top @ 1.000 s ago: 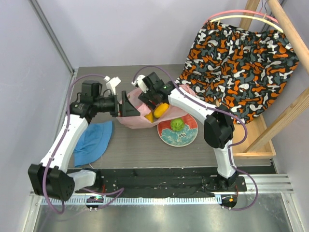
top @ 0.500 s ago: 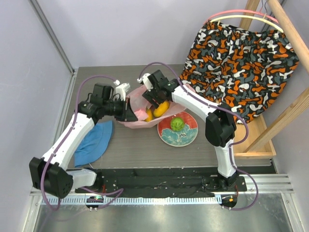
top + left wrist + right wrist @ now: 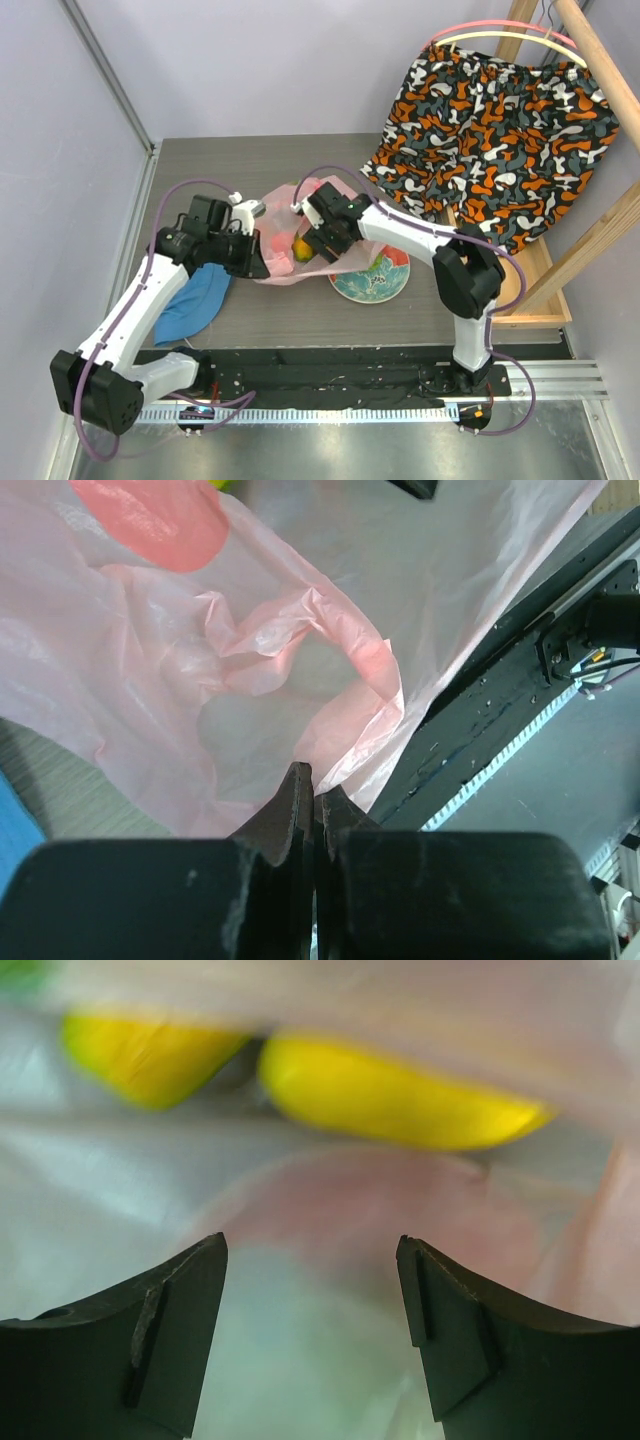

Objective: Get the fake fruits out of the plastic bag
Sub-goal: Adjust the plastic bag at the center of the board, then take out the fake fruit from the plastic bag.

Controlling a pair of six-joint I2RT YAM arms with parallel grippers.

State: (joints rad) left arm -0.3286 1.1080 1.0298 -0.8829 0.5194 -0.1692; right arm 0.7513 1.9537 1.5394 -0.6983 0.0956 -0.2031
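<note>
The pink plastic bag (image 3: 280,225) lies in the middle of the table, its right side draped over the plate's edge. My left gripper (image 3: 257,264) is shut on the bag's near-left rim; in the left wrist view the thin film (image 3: 250,660) runs into the closed jaws of the left gripper (image 3: 313,780). My right gripper (image 3: 312,242) is inside the bag's mouth, open. An orange-yellow fruit (image 3: 300,248) shows beside it. In the right wrist view two blurred yellow fruits (image 3: 390,1095) lie just beyond the open right gripper (image 3: 312,1250), with nothing between the fingers.
A red floral plate (image 3: 368,288) sits right of the bag, partly covered by it. A blue hat (image 3: 195,300) lies under my left arm. A patterned cloth (image 3: 490,130) hangs on a wooden rack at the right. A black rail (image 3: 330,375) runs along the near edge.
My left gripper went from open to shut on the bag's rim and drew it nearer. My right gripper moved down into the bag. The bag slid over part of the plate.
</note>
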